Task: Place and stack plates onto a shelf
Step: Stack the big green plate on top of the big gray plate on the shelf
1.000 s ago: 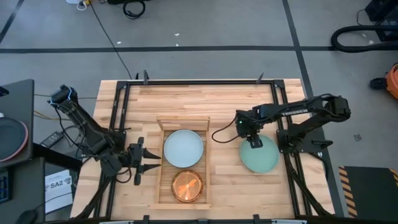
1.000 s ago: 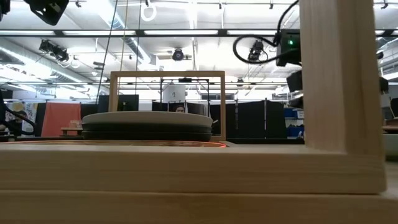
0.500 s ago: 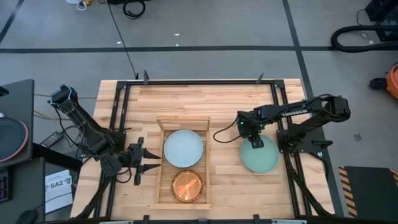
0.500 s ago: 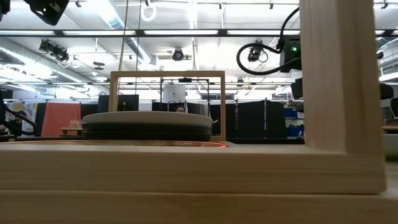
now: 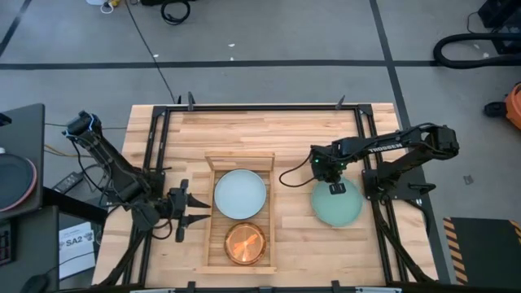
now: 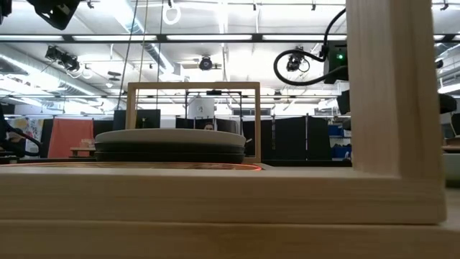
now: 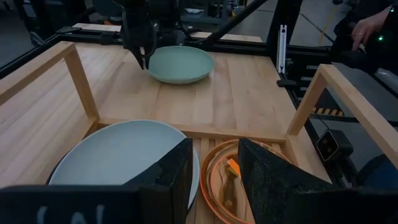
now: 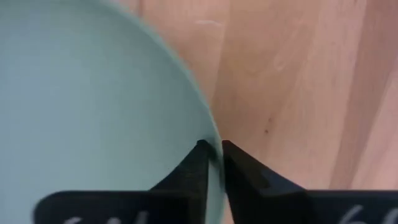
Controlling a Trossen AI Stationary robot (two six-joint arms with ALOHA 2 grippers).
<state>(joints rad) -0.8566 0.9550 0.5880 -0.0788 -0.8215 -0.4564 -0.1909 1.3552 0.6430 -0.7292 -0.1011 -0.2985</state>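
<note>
The mint green plate [image 5: 338, 208] lies on the tabletop right of the shelf [image 5: 209, 213], a light-wood tray. It also shows in the left wrist view [image 7: 181, 64]. My right gripper [image 5: 333, 186] is shut on the mint plate's far rim. In the tray's far half, a pale blue-white plate [image 5: 240, 194] tops a stack of dark plates [image 6: 170, 152]. An orange translucent plate [image 5: 245, 242] lies in the near half. My left gripper [image 5: 192, 213] waits open and empty just left of the tray. My right gripper pinches the mint plate's rim [image 8: 210, 140] between its two fingers, one finger [image 8: 194, 163] inside the plate and one outside. The fingers come from above, pointing down, at the plate's far edge [image 5: 329, 190]. Whether the plate is off the table I cannot tell.
The tray's raised wooden rim [image 7: 186, 129] and corner posts [image 7: 81, 78] stand between the mint plate and the stacks. Black frame rails [image 5: 368, 146] run along both sides of the table. Bare planks [image 5: 269, 130] lie beyond the tray.
The mint plate has shifted a little toward the tray, with my right gripper at its far rim.
</note>
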